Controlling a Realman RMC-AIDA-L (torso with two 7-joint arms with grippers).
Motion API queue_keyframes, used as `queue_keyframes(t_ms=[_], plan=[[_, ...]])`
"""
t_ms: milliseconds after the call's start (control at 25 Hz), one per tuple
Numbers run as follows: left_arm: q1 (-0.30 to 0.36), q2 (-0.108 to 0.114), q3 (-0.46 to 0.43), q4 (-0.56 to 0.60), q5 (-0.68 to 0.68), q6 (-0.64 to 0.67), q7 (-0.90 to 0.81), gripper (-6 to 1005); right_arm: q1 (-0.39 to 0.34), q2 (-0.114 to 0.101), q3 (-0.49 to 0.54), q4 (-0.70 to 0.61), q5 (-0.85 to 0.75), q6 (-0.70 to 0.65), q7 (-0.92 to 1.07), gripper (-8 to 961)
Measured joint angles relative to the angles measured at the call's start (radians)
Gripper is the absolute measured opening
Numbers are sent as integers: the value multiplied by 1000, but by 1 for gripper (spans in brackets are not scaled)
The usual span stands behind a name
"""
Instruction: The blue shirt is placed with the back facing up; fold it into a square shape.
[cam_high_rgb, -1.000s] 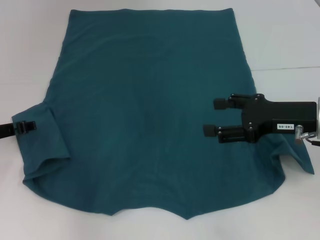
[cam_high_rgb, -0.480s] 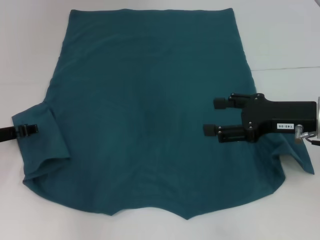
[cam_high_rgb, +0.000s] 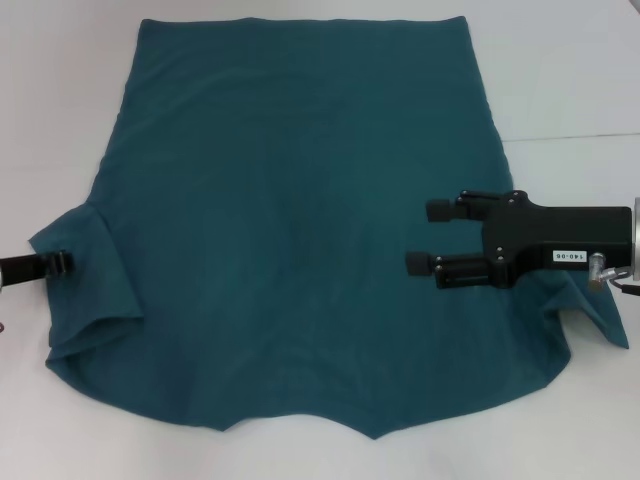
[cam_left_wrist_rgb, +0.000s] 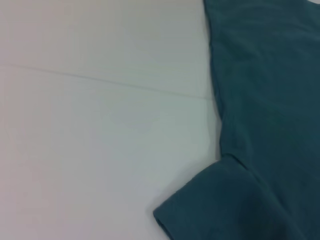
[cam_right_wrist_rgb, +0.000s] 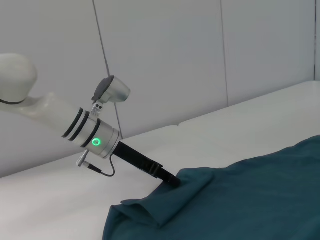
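The blue shirt lies spread flat on the white table, hem at the far side, neckline at the near edge. My left gripper is seen edge-on at the rim of the left sleeve, closing on the fabric. The sleeve is slightly raised and creased there. The right wrist view shows the left gripper's tip meeting the folded sleeve. My right gripper is open and empty, hovering above the shirt's right side, fingers pointing toward the middle. The right sleeve pokes out under that arm. The left wrist view shows the sleeve and side seam.
The white table surrounds the shirt on all sides, with a thin seam line at the right. A pale panelled wall stands behind the table on the left side.
My left gripper has shifted slightly right and nearer, and the sleeve edge has moved inward with it. The right gripper has stayed nearly still.
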Motion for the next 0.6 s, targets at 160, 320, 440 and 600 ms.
queue_keyframes(t_ms=[160,320,440,600], plan=[[-3,0,0,-2,-2,-3,1,291,-1,0,0,2,0,2,-1,908],[-5,-3,0,-5,-2,-10,7,107,1,0,1,3,0,2,-1,908],[-5,-6,0,-5,-3,-16,9,88,2,0,0,5,1,3,-3,908],[-5,-15,0,7,-8,-28,19,63,4,0,3,13,1,4,-4,908]])
